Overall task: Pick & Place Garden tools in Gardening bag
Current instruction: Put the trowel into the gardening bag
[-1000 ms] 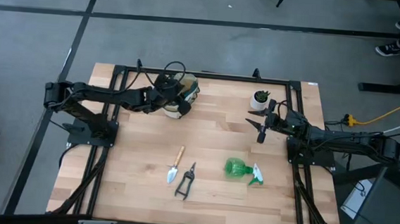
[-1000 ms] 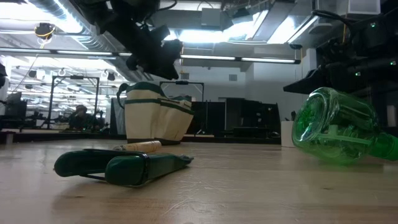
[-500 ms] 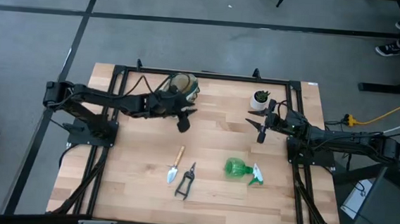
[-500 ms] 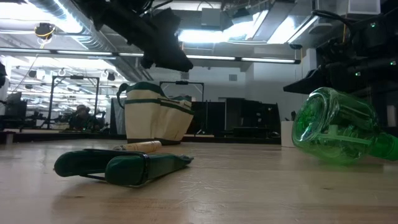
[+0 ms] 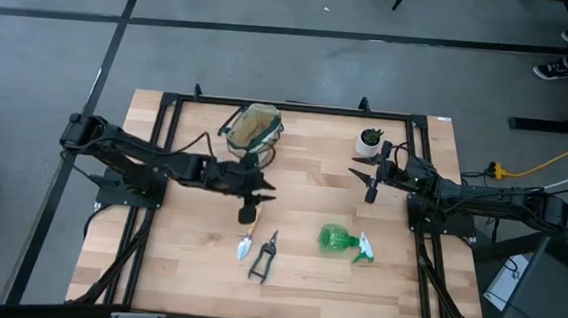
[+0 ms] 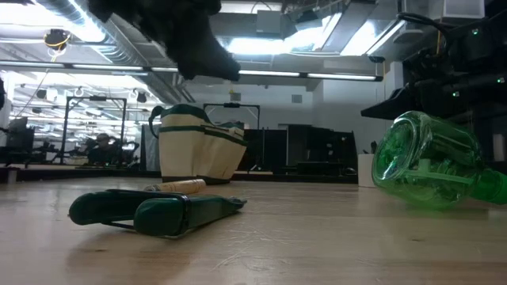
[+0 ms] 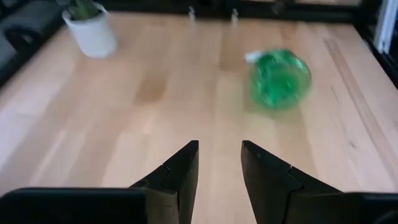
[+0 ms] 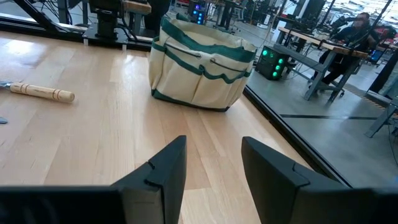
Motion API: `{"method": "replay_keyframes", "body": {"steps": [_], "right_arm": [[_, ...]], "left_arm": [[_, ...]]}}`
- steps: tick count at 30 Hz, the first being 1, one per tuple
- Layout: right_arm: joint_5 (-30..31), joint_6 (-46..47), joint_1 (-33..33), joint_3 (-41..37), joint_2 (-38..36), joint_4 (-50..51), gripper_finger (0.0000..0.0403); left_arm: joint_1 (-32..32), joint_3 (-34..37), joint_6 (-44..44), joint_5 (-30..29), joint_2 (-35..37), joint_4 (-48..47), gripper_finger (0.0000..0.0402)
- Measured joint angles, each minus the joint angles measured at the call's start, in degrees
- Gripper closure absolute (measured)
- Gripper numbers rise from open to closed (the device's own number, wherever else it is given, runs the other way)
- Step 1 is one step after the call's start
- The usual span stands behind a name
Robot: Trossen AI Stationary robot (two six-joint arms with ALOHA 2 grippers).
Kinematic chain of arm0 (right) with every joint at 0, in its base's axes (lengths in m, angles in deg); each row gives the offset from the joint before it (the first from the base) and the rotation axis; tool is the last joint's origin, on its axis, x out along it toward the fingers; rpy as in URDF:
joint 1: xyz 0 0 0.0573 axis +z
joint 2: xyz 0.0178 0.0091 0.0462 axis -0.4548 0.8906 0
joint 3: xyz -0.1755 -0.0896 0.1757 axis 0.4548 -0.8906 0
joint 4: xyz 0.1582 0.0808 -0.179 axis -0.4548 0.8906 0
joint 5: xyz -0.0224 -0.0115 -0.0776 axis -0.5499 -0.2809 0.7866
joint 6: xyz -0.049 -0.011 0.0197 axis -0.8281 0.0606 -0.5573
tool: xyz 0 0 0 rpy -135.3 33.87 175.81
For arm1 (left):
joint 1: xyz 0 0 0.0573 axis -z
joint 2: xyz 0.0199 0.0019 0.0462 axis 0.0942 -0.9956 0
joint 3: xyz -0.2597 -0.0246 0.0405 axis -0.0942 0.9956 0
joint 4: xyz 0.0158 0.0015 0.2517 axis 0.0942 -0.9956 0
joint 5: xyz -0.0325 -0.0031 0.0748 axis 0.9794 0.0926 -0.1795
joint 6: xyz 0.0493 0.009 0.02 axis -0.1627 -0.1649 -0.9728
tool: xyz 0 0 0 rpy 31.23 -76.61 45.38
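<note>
While the left arm reaches out from the table's left side, the left gripper (image 5: 247,215) hangs over the trowel (image 5: 248,239), high above the far end of its wooden handle, likely lining up a grasp there. Its fingers (image 7: 181,171) are spread apart with nothing between them. Behind it, near the table's far edge, the gardening bag (image 5: 253,127) stands upright with its mouth open, presumably so tools can be dropped in from above.

Counted on the wood: one trowel, one pair of pruning shears (image 5: 263,258) lying just beside it, one spray bottle (image 5: 340,240) on its side farther right, well apart from the bag. Three tools out in the open; I see no rake on the table, and whether it sits in the bag cannot be told from above.

One potted plant (image 5: 370,140) stands at the far right corner, not part of the job. Just beside it waits the right gripper (image 5: 370,186), jaws parted and empty, pointed across the table toward the bag.

Two arms, one bag.
</note>
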Motion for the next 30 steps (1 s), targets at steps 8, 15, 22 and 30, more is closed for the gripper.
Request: {"method": "replay_keyframes", "body": {"steps": [8, 15, 22, 30], "right_arm": [[0.00, 0.00, 0.00, -0.02, 0.00, 0.00, 0.0244], [0.00, 0.01, -0.02, -0.01, -0.01, 0.00, 0.0244], [-0.01, 0.01, -0.01, -0.01, -0.01, 0.00, 0.0244], [-0.01, 0.01, 0.00, -0.01, 0.00, 0.00, 0.0245]], "left_arm": [[4.97, 0.00, 9.87, 0.62, 0.00, -9.17, 0.0277], [7.57, -0.02, 14.64, 0.93, -0.45, -12.14, 0.0262], [7.59, -0.04, 27.93, -0.47, -4.75, -12.49, 0.0239], [6.35, -0.04, 30.38, -0.80, -13.02, -13.29, 0.0226]]}}
